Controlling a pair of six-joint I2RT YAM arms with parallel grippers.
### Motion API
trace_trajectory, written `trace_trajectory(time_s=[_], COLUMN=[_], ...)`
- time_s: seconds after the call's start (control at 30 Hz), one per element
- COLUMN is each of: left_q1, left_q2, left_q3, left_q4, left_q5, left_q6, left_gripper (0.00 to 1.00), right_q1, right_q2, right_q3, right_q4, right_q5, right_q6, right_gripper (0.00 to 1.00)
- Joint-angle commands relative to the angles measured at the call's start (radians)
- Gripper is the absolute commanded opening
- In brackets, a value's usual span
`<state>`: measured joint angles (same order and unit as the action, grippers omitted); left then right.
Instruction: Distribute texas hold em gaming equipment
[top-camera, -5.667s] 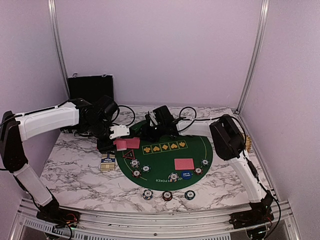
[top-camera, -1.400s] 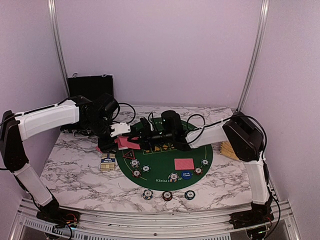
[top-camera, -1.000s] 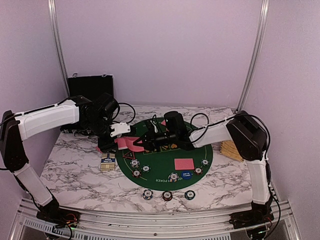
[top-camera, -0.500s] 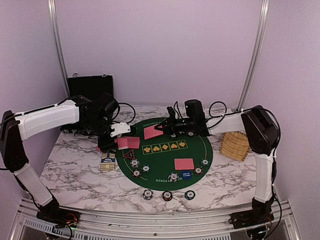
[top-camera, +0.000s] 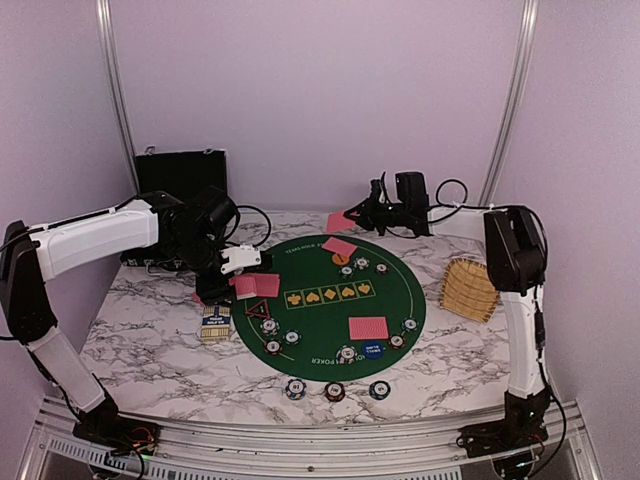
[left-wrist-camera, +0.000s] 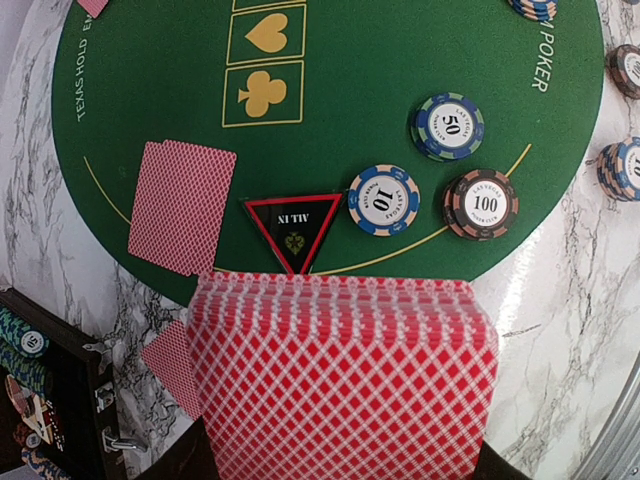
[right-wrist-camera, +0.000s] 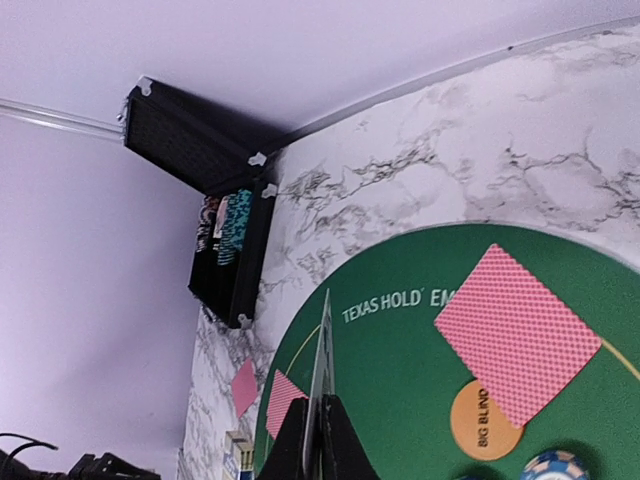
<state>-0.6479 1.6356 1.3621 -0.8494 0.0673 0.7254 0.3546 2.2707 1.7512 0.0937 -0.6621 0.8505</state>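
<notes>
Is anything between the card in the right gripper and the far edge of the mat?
Nothing visible. The right gripper holds its card clear in the air; near the mat's far edge lies a second card, overlapping the orange disc.

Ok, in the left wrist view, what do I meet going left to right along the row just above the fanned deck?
Face-down red-backed card → black All In triangle → blue 10 chip → brown 100 chip.
</notes>
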Motion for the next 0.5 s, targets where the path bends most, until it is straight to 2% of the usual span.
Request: trace_trajectory(time_s=[0.0, 0.3, 0.47], left_q1=[0.001, 0.001, 0.001], left_q2=[-0.018, -0.028, -0.028], left_q3=[0.016, -0.002, -0.002], left_q4=[0.004, 0.003, 0.002], left_q5=[0.005, 0.009, 0.014], left_q6=[0.0, 0.004, 0.006], left_gripper=[0.0, 0.0, 0.0], right_q1=[-0.005, -0.005, -0.005], right_q2=[0.107, 0.223, 0.231], right_q3=[0.128, 0.249, 0.261], right_q4=[-0.129, -0.174, -0.219], right_q5=[0.066, 0.097, 0.12], right_q6=[-0.06, -0.059, -0.09], right_gripper=[0.07, 0.11, 0.24])
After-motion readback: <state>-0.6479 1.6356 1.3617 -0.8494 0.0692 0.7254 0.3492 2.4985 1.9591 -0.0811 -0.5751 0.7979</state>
